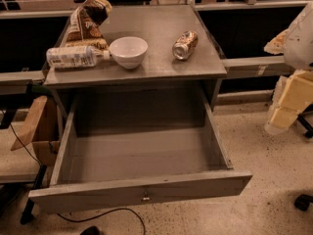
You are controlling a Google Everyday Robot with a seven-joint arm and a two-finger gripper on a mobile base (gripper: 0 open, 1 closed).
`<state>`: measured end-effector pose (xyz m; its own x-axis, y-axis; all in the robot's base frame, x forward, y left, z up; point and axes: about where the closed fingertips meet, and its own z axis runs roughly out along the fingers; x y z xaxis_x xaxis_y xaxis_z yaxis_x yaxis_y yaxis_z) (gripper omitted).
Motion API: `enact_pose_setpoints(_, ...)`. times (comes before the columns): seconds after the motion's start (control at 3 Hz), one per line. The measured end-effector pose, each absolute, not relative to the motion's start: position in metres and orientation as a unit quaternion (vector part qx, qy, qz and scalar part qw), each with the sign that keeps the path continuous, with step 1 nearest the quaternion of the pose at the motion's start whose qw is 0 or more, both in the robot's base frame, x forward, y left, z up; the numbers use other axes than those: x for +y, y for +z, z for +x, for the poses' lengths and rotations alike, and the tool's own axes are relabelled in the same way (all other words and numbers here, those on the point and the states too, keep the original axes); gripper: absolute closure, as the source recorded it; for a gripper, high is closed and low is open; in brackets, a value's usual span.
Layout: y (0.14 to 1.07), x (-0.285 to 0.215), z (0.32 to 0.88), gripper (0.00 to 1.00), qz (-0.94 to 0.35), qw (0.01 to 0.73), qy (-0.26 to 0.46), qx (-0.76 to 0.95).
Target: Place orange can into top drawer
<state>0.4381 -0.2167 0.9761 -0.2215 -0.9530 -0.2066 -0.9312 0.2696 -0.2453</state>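
The orange can lies on its side on the grey cabinet top, right of centre, with one silver end facing the front. The top drawer is pulled fully out below it; its inside shows nothing in it, and a small metal knob sits at the centre of its flat front panel. My gripper, with pale yellow parts under a white arm housing, hangs at the right edge of the camera view. It is to the right of the cabinet, apart from the can, well above the height of the drawer, and holds nothing that I can see.
On the cabinet top stand a white bowl, a white-labelled plastic bottle lying on its side and a brown snack bag. A cardboard box sits left of the drawer. A black cable runs on the floor in front.
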Motion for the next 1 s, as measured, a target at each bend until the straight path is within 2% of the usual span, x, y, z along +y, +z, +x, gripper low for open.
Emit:
enact_pose_setpoints(0.67,0.971,-0.205,0.459,0.0,-0.58,0.184,-0.007,0.794)
enact_pose_setpoints(1.0,0.955,-0.177,0.508,0.0,-0.523,0.242,0.063,0.815)
